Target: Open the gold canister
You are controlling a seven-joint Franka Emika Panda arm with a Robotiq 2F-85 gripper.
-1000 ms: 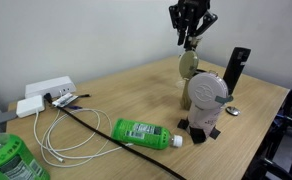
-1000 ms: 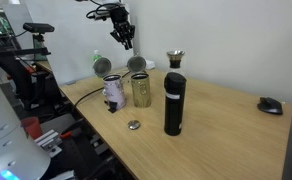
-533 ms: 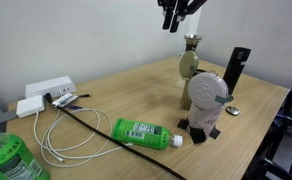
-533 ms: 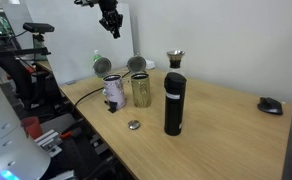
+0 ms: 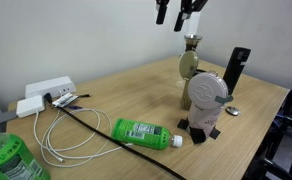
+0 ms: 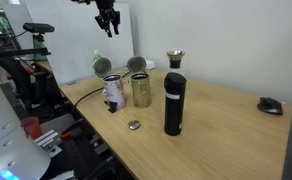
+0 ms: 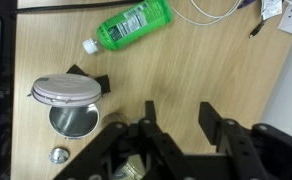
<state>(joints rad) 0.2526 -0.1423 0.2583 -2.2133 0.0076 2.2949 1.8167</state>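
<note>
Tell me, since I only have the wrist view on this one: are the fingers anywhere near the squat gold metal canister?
Observer: No. In both exterior views the fingers hang high above the wooden table, well clear of the squat gold metal canister.
Operator: Is anything standing beside it that my view misses?
Observer: Yes, a tall black cylindrical flask stands upright next to the canister, on the side away from the pale pink canister with its round lid open.
Operator: Anything else farther along the table?
Observer: A dark computer mouse lies alone near the far end, apart from that group.
</note>
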